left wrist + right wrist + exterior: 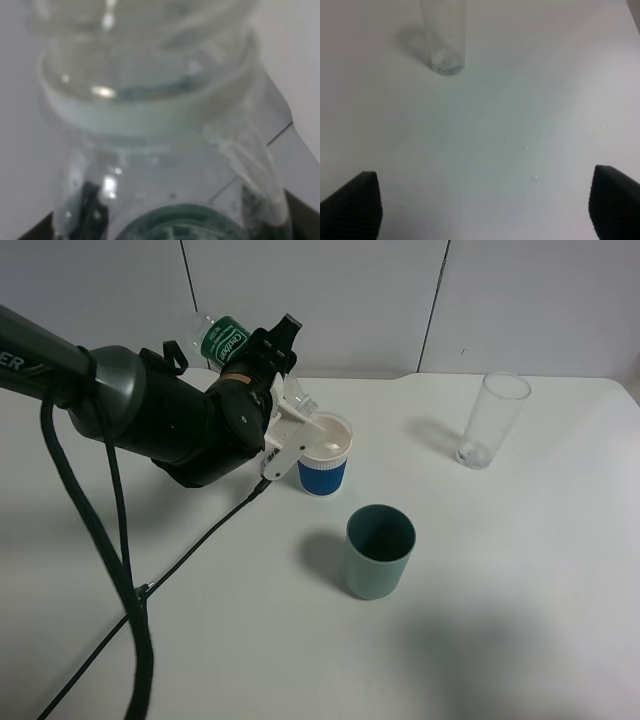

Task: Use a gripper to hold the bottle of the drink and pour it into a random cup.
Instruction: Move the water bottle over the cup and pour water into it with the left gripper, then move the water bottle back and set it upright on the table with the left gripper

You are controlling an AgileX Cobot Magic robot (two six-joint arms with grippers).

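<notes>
My left gripper [260, 352] is shut on the bottle [224, 339], a clear one with a green label. The bottle is tipped over, base up and back, neck down toward the white cup with the blue band [324, 457]. The neck end hangs just over the cup's left rim, partly hidden by the gripper's white housing. In the left wrist view the bottle [150, 100] fills the frame, with dark fingers [89, 207] on either side of it. I cannot make out the drink. My right gripper [482, 205] is open over bare table, out of the exterior view.
A grey-green cup [380, 551] stands in front of the white cup. A tall clear glass [493, 420] stands at the back right, seen also in the right wrist view as the glass [445, 40]. The left arm's cable [150, 585] trails across the table. Small droplets [526, 148] lie on the table.
</notes>
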